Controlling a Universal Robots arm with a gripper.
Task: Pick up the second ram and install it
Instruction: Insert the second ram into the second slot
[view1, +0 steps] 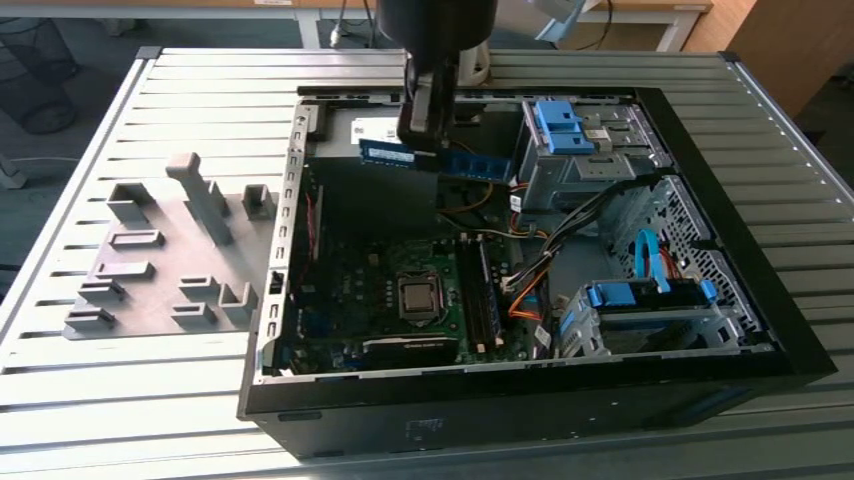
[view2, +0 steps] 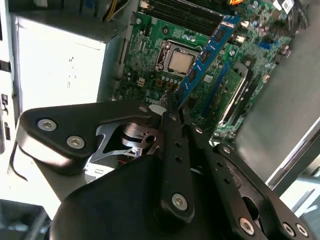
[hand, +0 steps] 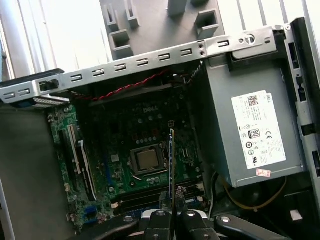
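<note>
Second ram (view2: 207, 55) is clamped edge-on in our hand (hand: 172, 207), up over the open case's board (hand: 135, 145). We risk missing the slot if it twists in the grip.

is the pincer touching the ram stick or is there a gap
Touching. In the first wrist view the pincer is closed on the lower end of the second ram, seen edge-on, with no gap; the second wrist view shows the same grip above the motherboard.
</note>
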